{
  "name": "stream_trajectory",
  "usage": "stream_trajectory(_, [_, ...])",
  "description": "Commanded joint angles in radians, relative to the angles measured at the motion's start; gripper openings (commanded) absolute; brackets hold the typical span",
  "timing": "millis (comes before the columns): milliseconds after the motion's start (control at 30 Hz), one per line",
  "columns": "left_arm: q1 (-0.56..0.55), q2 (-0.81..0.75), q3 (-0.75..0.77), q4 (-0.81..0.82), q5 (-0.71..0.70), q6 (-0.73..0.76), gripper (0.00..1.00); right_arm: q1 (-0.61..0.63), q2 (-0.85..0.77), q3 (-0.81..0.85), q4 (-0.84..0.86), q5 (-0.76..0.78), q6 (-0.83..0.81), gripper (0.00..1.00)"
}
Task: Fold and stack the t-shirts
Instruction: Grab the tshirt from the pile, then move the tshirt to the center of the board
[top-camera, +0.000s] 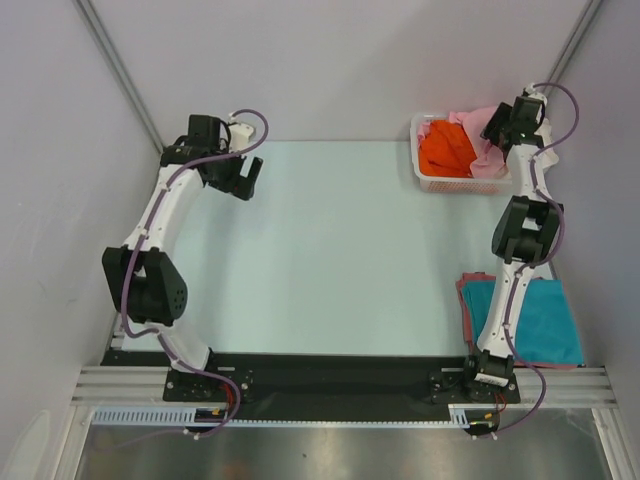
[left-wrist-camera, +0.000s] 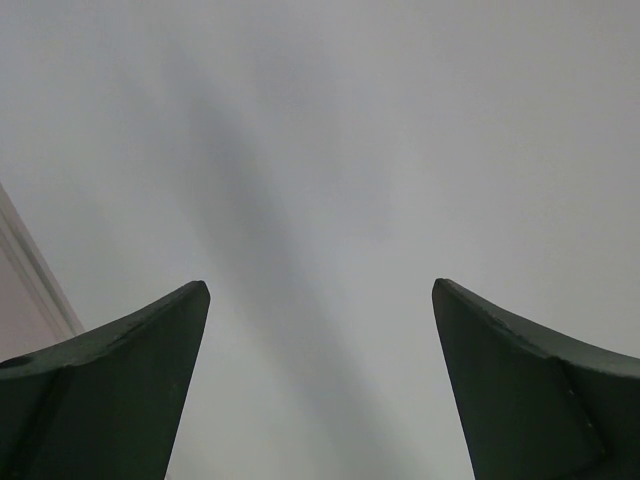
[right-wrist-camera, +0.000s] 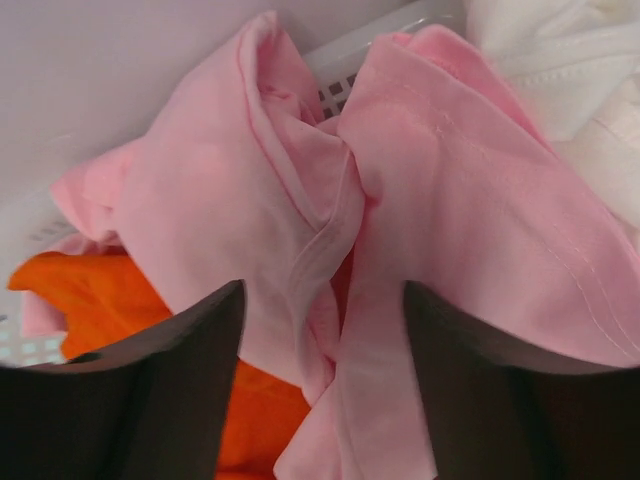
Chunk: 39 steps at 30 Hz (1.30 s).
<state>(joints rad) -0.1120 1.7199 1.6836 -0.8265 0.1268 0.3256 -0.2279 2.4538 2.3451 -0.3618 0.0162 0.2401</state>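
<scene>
A white lattice basket (top-camera: 418, 152) at the table's far right holds crumpled t-shirts: an orange one (top-camera: 445, 150) and a light pink one (top-camera: 487, 162). My right gripper (top-camera: 500, 130) hangs over the basket's right side. In the right wrist view its jaws (right-wrist-camera: 322, 290) stand apart astride a fold of the pink t-shirt (right-wrist-camera: 450, 200), with the orange t-shirt (right-wrist-camera: 110, 290) below left and a white one (right-wrist-camera: 560, 50) at top right. A folded teal t-shirt (top-camera: 535, 320) lies at the near right. My left gripper (top-camera: 245, 180) is open at the far left, holding nothing.
The left wrist view shows only blank pale table top between the left gripper (left-wrist-camera: 320, 290) fingers. A reddish cloth edge (top-camera: 463, 300) peeks out under the teal t-shirt. The right arm's base stands just in front of that pile. Walls close in the table on three sides.
</scene>
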Motion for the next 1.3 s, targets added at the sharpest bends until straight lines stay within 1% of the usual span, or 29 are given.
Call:
stream_trajectory(0, [-0.002,0.04,0.05,-0.048,-0.009,0.012,1.0,0.006,0.02,0.095,0.105,-0.001,0.051,0.62])
stream_trajectory(67, [-0.002,0.061,0.057,-0.049,-0.004,0.012,1.0,0.015,0.051,0.12,0.142,-0.002,0.054,0.47])
stream_trajectory(100, [-0.002,0.067,0.06,-0.048,-0.007,0.01,1.0,0.018,0.062,0.132,0.144,0.011,0.054,0.31])
stream_trajectory(167, [-0.002,0.086,0.086,-0.06,-0.021,0.01,1.0,0.024,0.077,0.154,0.136,0.019,0.051,0.12])
stream_trajectory(200, [-0.002,0.104,0.097,-0.066,-0.023,0.01,1.0,0.027,0.068,0.152,0.133,0.04,0.053,0.0])
stream_trajectory(267, [-0.002,0.113,0.12,-0.086,-0.024,0.01,1.0,0.036,0.041,0.128,0.148,0.063,0.047,0.0])
stream_trajectory(300, [-0.002,0.112,0.122,-0.086,-0.013,0.01,1.0,0.041,-0.008,0.081,0.167,0.082,0.036,0.0])
stream_trajectory(400, [-0.002,0.101,0.12,-0.085,-0.003,0.013,1.0,0.05,-0.082,0.04,0.199,0.102,-0.001,0.0])
stream_trajectory(500, [0.0,0.078,0.117,-0.092,0.002,0.015,1.0,0.062,-0.185,0.023,0.182,0.09,-0.025,0.0])
stream_trajectory(533, [0.0,0.07,0.117,-0.095,0.007,0.016,1.0,0.068,-0.258,0.011,0.187,0.088,-0.054,0.0])
stream_trajectory(600, [0.0,0.052,0.113,-0.095,0.016,0.016,1.0,0.085,-0.343,-0.035,0.205,0.058,-0.087,0.0])
stream_trajectory(633, [0.0,0.034,0.111,-0.095,0.023,0.016,1.0,0.102,-0.386,-0.088,0.234,0.039,-0.1,0.0])
stream_trajectory(667, [0.002,0.021,0.105,-0.094,0.028,0.016,1.0,0.111,-0.476,-0.124,0.253,-0.007,-0.134,0.0])
stream_trajectory(733, [0.002,0.001,0.099,-0.088,0.028,0.015,1.0,0.146,-0.559,-0.174,0.291,-0.091,-0.156,0.0])
stream_trajectory(767, [0.005,-0.02,0.091,-0.089,0.027,0.016,1.0,0.16,-0.641,-0.217,0.297,-0.122,-0.166,0.0])
stream_trajectory(800, [0.006,-0.031,0.09,-0.085,0.024,0.015,1.0,0.179,-0.676,-0.231,0.299,-0.171,-0.182,0.0])
stream_trajectory(867, [0.014,-0.065,0.076,-0.08,0.02,0.015,1.0,0.225,-0.777,-0.268,0.297,-0.234,-0.194,0.0])
stream_trajectory(933, [0.023,-0.086,0.065,-0.076,0.025,0.012,1.0,0.289,-0.84,-0.294,0.314,-0.28,-0.2,0.0])
stream_trajectory(967, [0.034,-0.098,0.054,-0.072,0.037,0.013,1.0,0.345,-0.866,-0.305,0.32,-0.332,-0.2,0.0])
stream_trajectory(1033, [0.043,-0.132,0.041,-0.063,0.046,0.013,1.0,0.407,-0.938,-0.339,0.342,-0.361,-0.206,0.0])
stream_trajectory(1100, [0.057,-0.158,0.024,-0.06,0.057,0.02,1.0,0.498,-0.999,-0.404,0.353,-0.366,-0.197,0.0])
stream_trajectory(1133, [0.061,-0.163,0.021,-0.062,0.057,0.021,1.0,0.525,-1.019,-0.441,0.421,-0.361,-0.185,0.0])
stream_trajectory(1167, [0.066,-0.166,0.015,-0.062,0.056,0.023,1.0,0.548,-1.036,-0.473,0.443,-0.345,-0.176,0.0])
stream_trajectory(1200, [0.069,-0.174,0.014,-0.065,0.056,0.023,1.0,0.6,-1.064,-0.548,0.464,-0.331,-0.162,0.0])
stream_trajectory(1267, [0.072,-0.178,0.014,-0.069,0.056,0.029,1.0,0.65,-1.081,-0.619,0.532,-0.294,-0.118,0.0])
